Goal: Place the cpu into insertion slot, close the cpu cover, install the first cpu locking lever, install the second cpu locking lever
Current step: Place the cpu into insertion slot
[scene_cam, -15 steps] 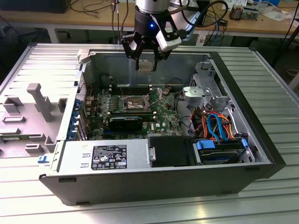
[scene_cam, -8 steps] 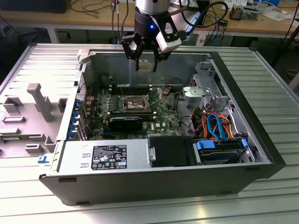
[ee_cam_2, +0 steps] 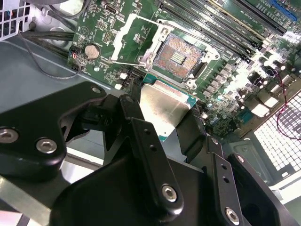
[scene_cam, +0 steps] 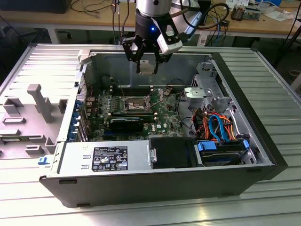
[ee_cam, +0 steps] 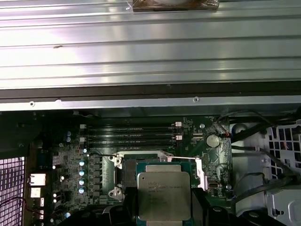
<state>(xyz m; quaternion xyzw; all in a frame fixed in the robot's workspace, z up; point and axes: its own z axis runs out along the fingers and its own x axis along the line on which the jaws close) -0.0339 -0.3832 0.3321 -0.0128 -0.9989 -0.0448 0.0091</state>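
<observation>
While end effector (scene_cam: 147, 66) grips cpu (ee_cam_2: 164, 110) | cpu above insertion slot (ee_cam_2: 178, 56), apart

The cpu (ee_cam: 163, 195) hangs in front of the insertion slot (ee_cam: 141, 157) in the first wrist view, masking most of it, lower edge running off the picture. Second wrist view: fingers (ee_cam_2: 141, 136) swallow the cpu's near corners.

Setting: a robotics or electronics lab. Indicators in the exterior view:
- An opened computer case (scene_cam: 141, 188) lies at frame centre on a ribbed metal bench (scene_cam: 268, 80).
- A robot arm (scene_cam: 153, 12) enters at top centre.
- A wooden bench (scene_cam: 94, 21) along the top edge carries loose cables (scene_cam: 218, 21) and small electronic parts (scene_cam: 244, 12).
</observation>
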